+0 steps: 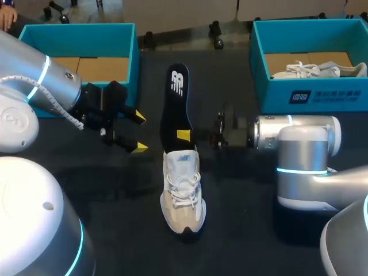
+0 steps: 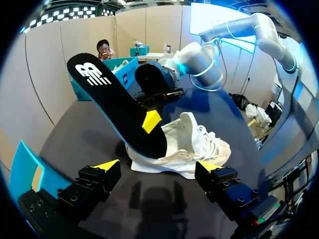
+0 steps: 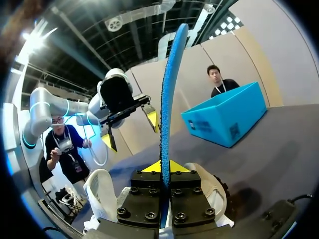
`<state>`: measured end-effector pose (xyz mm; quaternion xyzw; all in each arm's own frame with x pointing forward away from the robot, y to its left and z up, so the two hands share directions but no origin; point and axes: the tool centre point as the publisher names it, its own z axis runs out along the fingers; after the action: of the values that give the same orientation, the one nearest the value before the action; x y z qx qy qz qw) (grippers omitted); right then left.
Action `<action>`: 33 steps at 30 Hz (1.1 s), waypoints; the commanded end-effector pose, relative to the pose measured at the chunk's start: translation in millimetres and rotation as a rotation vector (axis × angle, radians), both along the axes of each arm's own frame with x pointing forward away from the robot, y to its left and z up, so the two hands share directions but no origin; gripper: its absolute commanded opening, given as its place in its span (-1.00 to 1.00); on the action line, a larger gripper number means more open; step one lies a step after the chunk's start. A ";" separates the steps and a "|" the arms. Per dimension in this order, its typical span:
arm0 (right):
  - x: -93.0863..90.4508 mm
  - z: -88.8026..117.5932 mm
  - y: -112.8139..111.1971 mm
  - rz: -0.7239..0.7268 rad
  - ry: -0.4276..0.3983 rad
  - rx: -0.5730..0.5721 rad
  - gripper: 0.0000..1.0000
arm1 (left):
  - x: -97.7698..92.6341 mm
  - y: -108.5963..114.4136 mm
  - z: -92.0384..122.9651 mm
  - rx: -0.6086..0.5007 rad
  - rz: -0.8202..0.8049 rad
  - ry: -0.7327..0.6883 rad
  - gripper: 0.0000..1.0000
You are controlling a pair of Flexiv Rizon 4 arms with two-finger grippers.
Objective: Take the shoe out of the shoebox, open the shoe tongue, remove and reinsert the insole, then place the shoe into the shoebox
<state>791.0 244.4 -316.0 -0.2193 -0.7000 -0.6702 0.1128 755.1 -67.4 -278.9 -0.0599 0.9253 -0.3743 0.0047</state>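
Note:
A beige and white shoe [image 1: 183,195] lies on the dark table, toe toward the front edge. A black insole [image 1: 178,103] rises at a slant from the shoe's opening, its lower end at the collar. My right gripper [image 1: 183,136] is shut on the insole near that lower end, one yellow tip showing on its black face. In the right wrist view the insole [image 3: 169,99] stands edge-on between the closed fingers of the gripper [image 3: 164,167]. My left gripper [image 1: 139,133] hangs open to the left of the insole, touching nothing. In the left wrist view the shoe [image 2: 189,149] and insole [image 2: 114,99] lie ahead of the open gripper [image 2: 158,165].
A teal shoebox [image 1: 79,40] stands at the back left with only cardboard showing inside. A second teal shoebox [image 1: 310,92] at the back right holds another white shoe [image 1: 319,70]. Dark table surface lies bare around the shoe's toe.

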 end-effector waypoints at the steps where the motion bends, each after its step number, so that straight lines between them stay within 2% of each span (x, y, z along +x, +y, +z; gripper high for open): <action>1: -5.7 -2.4 -0.9 0.003 0.005 -0.010 -1.00 | 0.6 -0.6 -0.3 0.003 0.000 0.001 1.00; 22: -21.4 -29.4 1.1 0.042 0.067 -0.020 -1.00 | 0.6 -0.6 -0.3 0.003 0.000 0.001 1.00; 33: -26.0 -28.8 -2.5 0.043 0.079 -0.039 -1.00 | 0.6 -0.6 -0.3 0.003 0.000 0.001 1.00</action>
<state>766.8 241.1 -345.1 -0.2324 -0.7100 -0.6474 0.1507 755.1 -67.4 -278.9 -0.0599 0.9253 -0.3743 0.0047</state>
